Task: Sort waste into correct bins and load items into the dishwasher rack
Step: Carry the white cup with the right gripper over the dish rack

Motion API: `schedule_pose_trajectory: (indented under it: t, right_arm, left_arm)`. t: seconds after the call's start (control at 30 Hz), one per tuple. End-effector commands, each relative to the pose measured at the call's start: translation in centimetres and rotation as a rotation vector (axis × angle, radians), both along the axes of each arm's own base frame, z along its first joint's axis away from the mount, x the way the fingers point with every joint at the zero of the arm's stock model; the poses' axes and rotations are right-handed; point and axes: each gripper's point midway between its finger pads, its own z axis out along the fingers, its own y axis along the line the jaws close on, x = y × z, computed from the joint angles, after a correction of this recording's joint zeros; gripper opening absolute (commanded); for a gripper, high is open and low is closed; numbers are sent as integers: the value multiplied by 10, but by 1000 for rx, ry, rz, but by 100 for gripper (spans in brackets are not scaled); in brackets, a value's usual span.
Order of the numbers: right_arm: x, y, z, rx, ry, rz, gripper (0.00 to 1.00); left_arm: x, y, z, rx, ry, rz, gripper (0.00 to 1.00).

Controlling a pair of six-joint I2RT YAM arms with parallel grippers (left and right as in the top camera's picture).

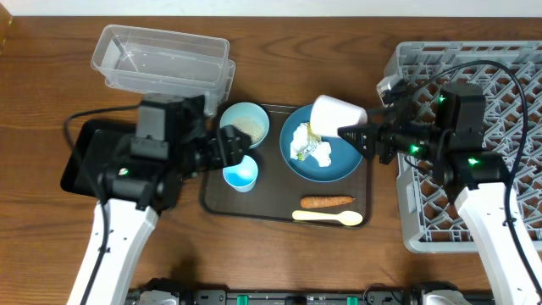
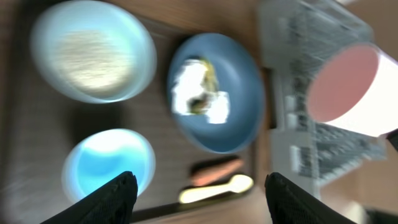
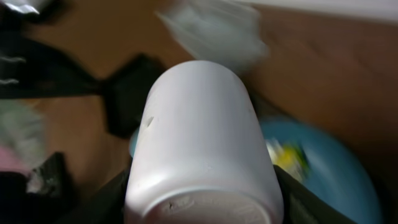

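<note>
The pink cup (image 1: 338,111), white outside, hangs tilted on its side, clamped between the fingers of the right gripper (image 1: 349,133). The blue plate (image 1: 343,163) and its crumpled paper (image 1: 306,146) lie just beneath, and the rack (image 1: 508,76) is behind the wrist. The hold seems to sit near the base of a smooth round wall, so a quick swing back could let the cup slide out onto the plate or clip the rack's rim. The left gripper (image 2: 200,198), jaws apart and empty, hovers over the blue cup (image 2: 109,167); closing off-centre could tip it on the tray (image 1: 254,207).
</note>
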Motion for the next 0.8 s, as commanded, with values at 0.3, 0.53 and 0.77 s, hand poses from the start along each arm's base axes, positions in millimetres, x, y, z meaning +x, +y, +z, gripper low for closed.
schedule_pose_trajectory:
  t: [0.3,0.53,0.77]
  right_arm:
    - [-3,-183,41,-497,195,-762,37]
    - [-47,-305,35,-577,381,-1264,36]
    - [-68,-370,12,-509,526,-1510,37]
  left_arm:
    - [-3,60,-12,168,34,164,70]
    - [-3,60,-12,168,35,164,70]
    - [-3,60,-12,168,36,164,70]
